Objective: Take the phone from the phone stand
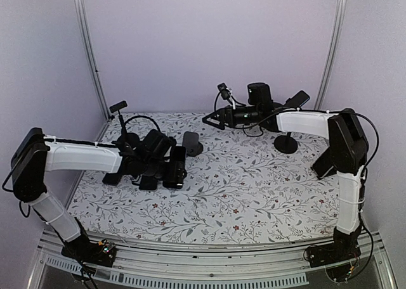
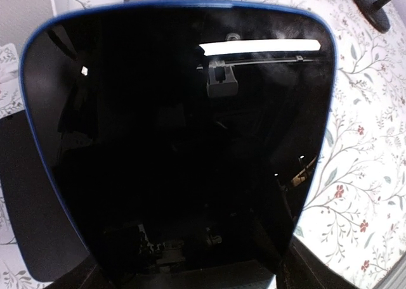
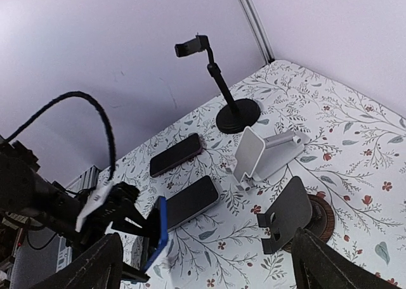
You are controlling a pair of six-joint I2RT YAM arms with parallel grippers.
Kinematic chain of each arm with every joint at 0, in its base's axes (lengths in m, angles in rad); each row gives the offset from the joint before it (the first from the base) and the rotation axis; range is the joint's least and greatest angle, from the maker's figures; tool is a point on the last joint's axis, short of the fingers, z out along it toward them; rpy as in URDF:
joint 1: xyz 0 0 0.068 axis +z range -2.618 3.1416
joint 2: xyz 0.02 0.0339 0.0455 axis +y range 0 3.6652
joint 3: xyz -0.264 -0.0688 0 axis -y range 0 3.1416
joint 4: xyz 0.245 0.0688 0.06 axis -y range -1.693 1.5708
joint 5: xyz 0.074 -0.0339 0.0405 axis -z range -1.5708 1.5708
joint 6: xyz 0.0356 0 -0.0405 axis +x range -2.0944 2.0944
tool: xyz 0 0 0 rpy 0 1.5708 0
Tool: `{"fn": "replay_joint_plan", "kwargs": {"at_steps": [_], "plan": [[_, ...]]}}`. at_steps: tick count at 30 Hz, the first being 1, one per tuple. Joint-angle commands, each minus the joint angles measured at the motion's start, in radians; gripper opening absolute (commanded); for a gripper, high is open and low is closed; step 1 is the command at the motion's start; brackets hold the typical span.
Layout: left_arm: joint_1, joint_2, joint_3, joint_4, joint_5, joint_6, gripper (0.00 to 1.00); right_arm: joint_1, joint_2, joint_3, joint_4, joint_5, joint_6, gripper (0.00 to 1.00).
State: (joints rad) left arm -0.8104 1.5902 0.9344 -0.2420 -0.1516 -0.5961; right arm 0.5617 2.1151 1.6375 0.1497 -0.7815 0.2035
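Note:
The phone [image 2: 177,111], black-screened with a blue edge, fills the left wrist view and stands on its edge between the jaws of my left gripper [image 1: 167,168]. The right wrist view shows the same phone [image 3: 160,229] lifted off the table in that gripper. A black plate phone stand [image 1: 192,143] is just beyond it, and in the right wrist view this stand [image 3: 288,213] is bare. My right gripper [image 1: 210,118] hovers open at the back of the table, its fingers [image 3: 95,263] wide apart with nothing between them.
A white stand [image 3: 254,153] and two dark phones [image 3: 177,154] [image 3: 193,200] lie on the floral table [image 1: 254,194]. A clamp stand on a round base [image 1: 286,143] is at the back right. Another clamp stand [image 1: 118,106] is at the back left.

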Motion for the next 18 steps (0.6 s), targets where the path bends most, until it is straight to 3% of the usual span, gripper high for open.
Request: {"fn": "replay_joint_plan", "kwargs": {"at_steps": [1,11,18], "plan": [[-0.006,0.078,0.088,-0.026,0.046,-0.001,0.56,-0.015,-0.163,-0.157,0.094,0.066,-0.002,0.95],[-0.006,0.229,0.163,-0.053,0.059,-0.037,0.57,-0.019,-0.491,-0.515,0.148,0.164,0.011,0.97],[-0.008,0.286,0.187,-0.063,0.050,-0.040,0.57,-0.019,-0.650,-0.644,0.115,0.230,-0.003,1.00]]}}
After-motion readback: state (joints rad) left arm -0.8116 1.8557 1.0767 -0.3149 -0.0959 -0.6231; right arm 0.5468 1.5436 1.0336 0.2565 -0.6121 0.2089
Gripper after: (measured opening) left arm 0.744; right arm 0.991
